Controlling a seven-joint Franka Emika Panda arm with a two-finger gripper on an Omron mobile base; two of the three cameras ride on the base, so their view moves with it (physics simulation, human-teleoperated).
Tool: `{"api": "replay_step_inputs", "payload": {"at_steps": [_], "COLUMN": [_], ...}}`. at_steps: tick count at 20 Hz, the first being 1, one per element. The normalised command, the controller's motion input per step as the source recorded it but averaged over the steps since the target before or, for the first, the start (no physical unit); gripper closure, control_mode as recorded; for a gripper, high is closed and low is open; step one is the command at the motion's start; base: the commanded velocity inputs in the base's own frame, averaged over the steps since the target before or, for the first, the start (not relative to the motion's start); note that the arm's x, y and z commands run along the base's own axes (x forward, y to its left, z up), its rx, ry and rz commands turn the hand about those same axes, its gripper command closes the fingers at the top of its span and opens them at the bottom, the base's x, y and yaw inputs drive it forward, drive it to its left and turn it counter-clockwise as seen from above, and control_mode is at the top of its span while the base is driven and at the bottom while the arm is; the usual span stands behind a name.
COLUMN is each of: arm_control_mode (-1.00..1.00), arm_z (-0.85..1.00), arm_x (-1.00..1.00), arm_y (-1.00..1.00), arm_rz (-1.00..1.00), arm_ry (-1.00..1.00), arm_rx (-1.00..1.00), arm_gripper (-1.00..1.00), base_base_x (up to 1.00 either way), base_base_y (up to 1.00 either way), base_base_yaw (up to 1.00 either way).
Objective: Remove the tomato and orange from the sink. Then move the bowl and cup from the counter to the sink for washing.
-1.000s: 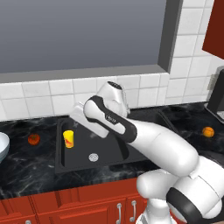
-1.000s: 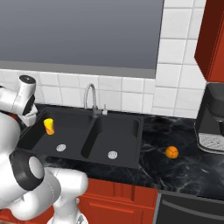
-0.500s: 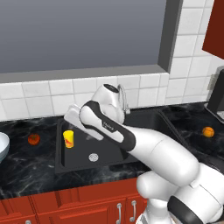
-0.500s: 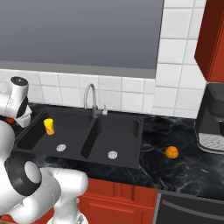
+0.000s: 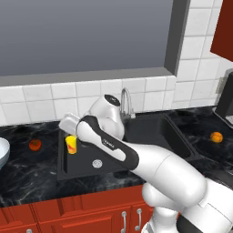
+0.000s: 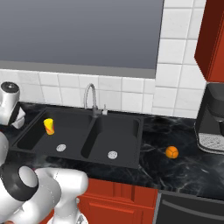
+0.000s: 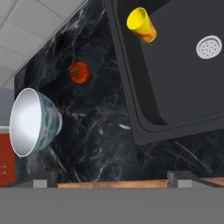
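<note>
The yellow cup stands in the left basin of the black sink. The hand view shows the cup near the sink's far corner. On the counter left of the sink lies the tomato, and beyond it, at the frame's edge, sits the pale bowl. My gripper is open and holds nothing, high over the counter's front edge with the bowl and tomato ahead of it. The orange rests on the counter right of the sink.
A curved steel faucet rises behind the divider between the two basins. A dark coffee machine stands on the counter at the far right. Tiled wall and a window ledge run behind. Red cabinet fronts sit below the counter.
The arm has swung left, from above the left basin to over the sink's left rim. The gripper stayed open. The cup, tomato and orange have not moved.
</note>
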Motion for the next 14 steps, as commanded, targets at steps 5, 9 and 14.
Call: {"api": "replay_step_inputs", "payload": {"at_steps": [5,9,14], "arm_control_mode": [-1.00,-1.00,-1.00], "arm_z": [0.01,0.01,0.03], "arm_x": [0.00,0.00,0.01], "arm_y": [0.15,0.13,0.16], "arm_rz": [0.13,0.14,0.14], "arm_ry": [0.00,0.00,0.00], "arm_rx": [0.07,0.08,0.04], "arm_gripper": [-1.00,-1.00,-1.00], "base_base_x": [0.00,0.00,0.00], "base_base_y": [0.00,0.00,0.00], "base_base_yaw": [0.00,0.00,0.00]}}
